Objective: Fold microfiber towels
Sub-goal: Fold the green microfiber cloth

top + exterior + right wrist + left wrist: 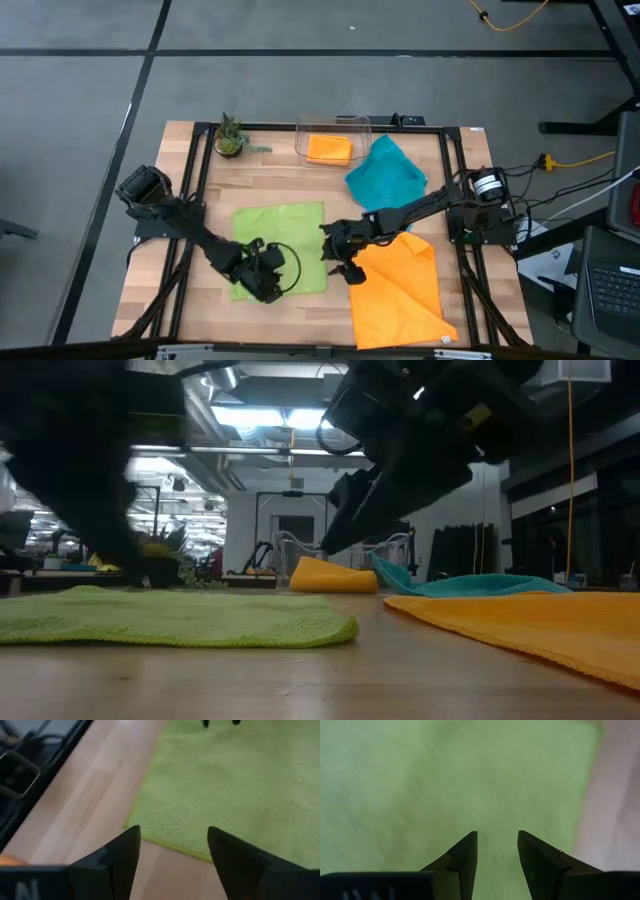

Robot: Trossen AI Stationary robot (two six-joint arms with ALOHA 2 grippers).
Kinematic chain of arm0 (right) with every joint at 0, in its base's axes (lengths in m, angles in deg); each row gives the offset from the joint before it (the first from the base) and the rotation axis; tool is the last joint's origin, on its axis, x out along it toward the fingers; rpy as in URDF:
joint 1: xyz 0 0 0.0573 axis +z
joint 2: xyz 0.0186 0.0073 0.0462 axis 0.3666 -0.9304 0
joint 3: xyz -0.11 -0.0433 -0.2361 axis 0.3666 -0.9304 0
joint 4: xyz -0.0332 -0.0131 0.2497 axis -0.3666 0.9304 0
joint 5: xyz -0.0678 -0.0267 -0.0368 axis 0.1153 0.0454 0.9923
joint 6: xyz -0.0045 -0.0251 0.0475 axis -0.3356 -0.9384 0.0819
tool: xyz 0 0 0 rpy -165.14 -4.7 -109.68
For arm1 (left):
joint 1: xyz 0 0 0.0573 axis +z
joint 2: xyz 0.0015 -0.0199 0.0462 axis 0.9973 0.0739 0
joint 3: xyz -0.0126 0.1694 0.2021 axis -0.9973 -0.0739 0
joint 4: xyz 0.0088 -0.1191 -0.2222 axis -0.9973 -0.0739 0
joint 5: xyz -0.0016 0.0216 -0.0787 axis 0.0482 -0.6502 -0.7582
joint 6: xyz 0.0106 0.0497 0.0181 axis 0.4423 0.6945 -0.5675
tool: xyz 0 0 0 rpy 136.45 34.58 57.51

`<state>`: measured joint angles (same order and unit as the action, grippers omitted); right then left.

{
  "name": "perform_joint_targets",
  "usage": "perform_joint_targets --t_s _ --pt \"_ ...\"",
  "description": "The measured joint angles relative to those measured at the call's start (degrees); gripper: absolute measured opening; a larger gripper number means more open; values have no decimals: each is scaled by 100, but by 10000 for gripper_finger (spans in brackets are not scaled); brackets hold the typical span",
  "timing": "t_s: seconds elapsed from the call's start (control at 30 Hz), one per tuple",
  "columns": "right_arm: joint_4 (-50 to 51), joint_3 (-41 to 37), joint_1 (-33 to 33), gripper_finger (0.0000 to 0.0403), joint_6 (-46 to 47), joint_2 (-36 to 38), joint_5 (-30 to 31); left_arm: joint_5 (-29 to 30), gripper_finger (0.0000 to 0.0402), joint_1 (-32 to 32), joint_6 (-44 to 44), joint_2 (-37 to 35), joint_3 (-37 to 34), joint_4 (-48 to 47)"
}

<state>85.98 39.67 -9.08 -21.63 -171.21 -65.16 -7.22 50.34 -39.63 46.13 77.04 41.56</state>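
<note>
- The lime green square microfiber towel (281,245) lies spread flat on the light wooden table (180,290), toward its left half; its pile looks short and fuzzy, and in the low view its near edge (200,628) sits a little proud of the wood.
- A large orange microfiber towel (400,290) lies on the right front of the table with one flap folded over itself along a diagonal.
- A teal microfiber towel (386,175) lies rumpled behind it, just beside the clear plastic bin (333,128) at the back edge.
- A second orange microfiber towel (328,148) sits folded inside that bin.
- The left gripper (497,855) hovers over the green towel's front part, jaws parted narrowly, nothing between them.
- The right gripper (172,847) is poised over the green towel's right edge, jaws wide and empty.
- No brand, label or writing is readable on any towel.
</note>
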Motion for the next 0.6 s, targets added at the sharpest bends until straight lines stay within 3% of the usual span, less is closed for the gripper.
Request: perform_joint_targets --t_s 0.17,0.33,0.6 --pt "-433 -2 165 234 -639 -170 -3 -1032 135 -323 -274 0 0 -108" --pt "-1069 0 297 234 -458 -239 6 -2167 135 -663 -971 0 0 -129" --pt "-1162 0 619 234 -27 -241 872 -2487 135 -1241 -1446 0 0 -223"
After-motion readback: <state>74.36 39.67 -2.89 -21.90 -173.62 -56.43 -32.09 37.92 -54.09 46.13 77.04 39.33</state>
